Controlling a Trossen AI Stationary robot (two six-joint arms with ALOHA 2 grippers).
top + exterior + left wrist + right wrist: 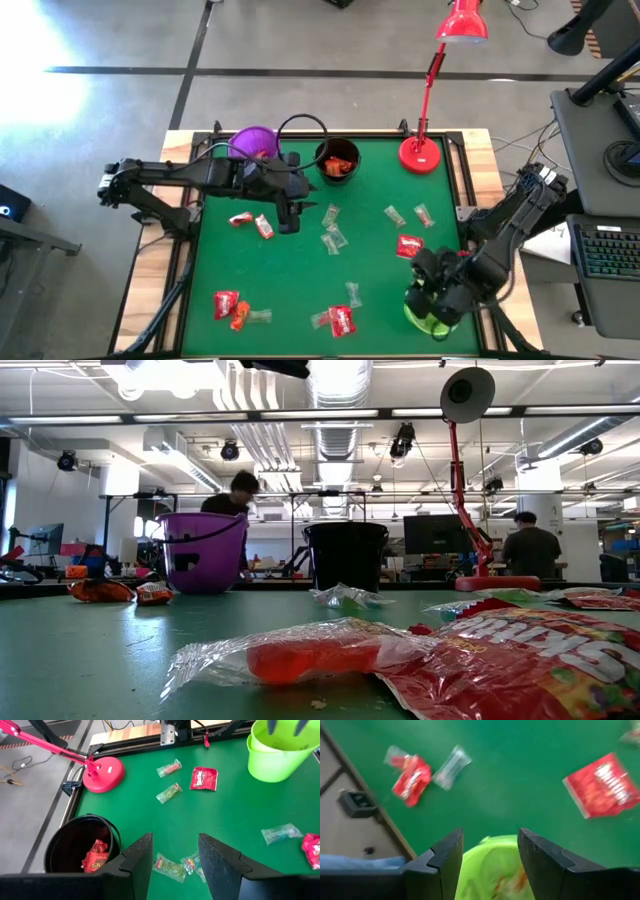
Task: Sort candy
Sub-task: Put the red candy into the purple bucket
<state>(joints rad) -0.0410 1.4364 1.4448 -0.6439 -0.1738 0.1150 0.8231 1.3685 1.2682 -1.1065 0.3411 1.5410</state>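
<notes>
High view: right end effector (pixel 437 303) apart over green cup (pixel 424 316); left end effector (pixel 289 216) apart above bench (pixel 300 270), candy (pixel 330 240) scattered.

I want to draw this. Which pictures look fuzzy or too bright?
Right wrist view: smeared, the red candy packet and green cup soft. Low view: ceiling lights glare. High view: a bright patch washes out the floor at the left.
</notes>
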